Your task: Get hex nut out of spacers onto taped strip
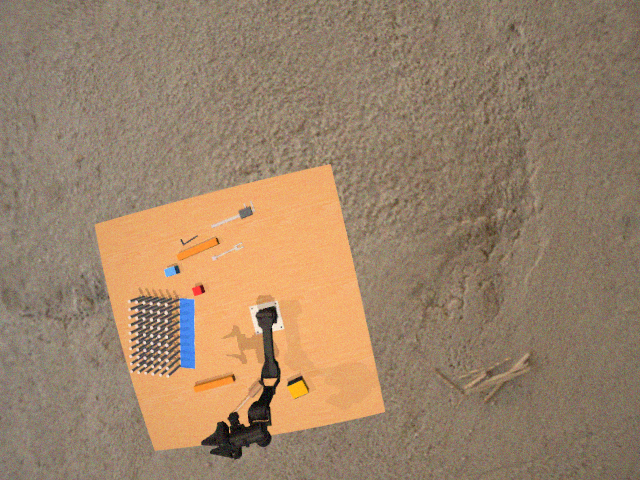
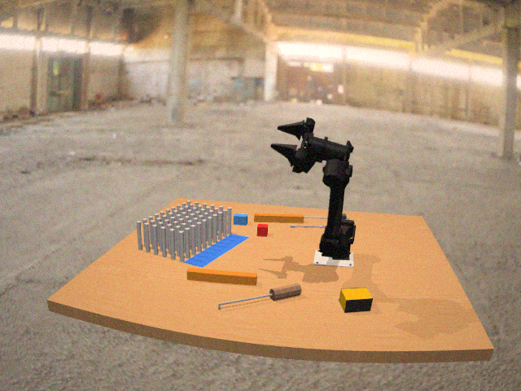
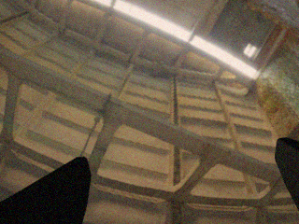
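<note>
The metal spacers [image 1: 173,371] [image 2: 181,246] stand upright in rows. The blue taped strip [image 1: 187,333] [image 2: 216,250] runs along their front. I cannot make out the nut in any view. A wooden-handled hook tool [image 1: 254,388] [image 2: 286,292] lies on the table, partly under my arm in the top view. A thin pale tool [image 1: 227,252] [image 2: 308,226] and a long tool with a grey block [image 1: 245,212] lie on the other side. My gripper [image 1: 206,447] [image 2: 275,136] [image 3: 185,160] is open and empty, high above the table level, away from the spacers.
One orange bar [image 1: 214,383] [image 2: 221,276] lies near the hook tool, another orange bar [image 1: 197,249] [image 2: 278,218] beyond the spacers. A blue block [image 1: 171,271] [image 2: 240,219], red cube [image 1: 197,290] [image 2: 262,230], yellow-black block [image 1: 298,387] [image 2: 355,294] and small dark bent key [image 1: 188,240] also lie there.
</note>
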Robot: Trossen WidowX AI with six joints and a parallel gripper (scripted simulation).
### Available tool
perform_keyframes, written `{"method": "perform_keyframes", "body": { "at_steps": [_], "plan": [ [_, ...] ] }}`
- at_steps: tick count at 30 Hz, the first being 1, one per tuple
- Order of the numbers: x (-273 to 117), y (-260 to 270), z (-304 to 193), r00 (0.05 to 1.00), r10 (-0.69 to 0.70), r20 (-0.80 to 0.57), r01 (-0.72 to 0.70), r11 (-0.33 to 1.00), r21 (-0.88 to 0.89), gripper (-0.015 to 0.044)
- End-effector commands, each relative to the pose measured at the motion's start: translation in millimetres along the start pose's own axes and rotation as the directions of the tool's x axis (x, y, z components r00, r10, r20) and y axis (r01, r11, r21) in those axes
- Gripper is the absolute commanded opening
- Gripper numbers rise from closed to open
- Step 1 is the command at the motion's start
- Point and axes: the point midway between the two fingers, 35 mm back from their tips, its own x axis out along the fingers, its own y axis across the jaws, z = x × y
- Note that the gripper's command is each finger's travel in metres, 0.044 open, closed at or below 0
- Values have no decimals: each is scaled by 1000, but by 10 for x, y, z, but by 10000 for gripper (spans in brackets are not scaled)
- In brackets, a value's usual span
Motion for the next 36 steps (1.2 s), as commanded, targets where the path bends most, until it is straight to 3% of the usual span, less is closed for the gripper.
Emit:
{"method": "perform_keyframes", "body": {
  "at_steps": [1, 5, 10, 19, 24, 30, 36],
  "plan": [
    [-16, 17, -18, 1000, -3, -7, 4, 1000, 11, 426],
    [-320, 389, -337, 986, -56, -156, 91, 969, 232, 440],
    [-660, 978, -616, 939, -74, -335, 241, 839, 488, 440],
    [-969, 2311, -655, 820, 37, -571, 528, 334, 781, 440],
    [-864, 2996, -389, 781, 150, -606, 615, -17, 788, 440],
    [-486, 3604, 143, 783, 279, -555, 620, -412, 668, 440],
    [-110, 3753, 535, 810, 304, -501, 567, -624, 538, 440]
  ]
}}
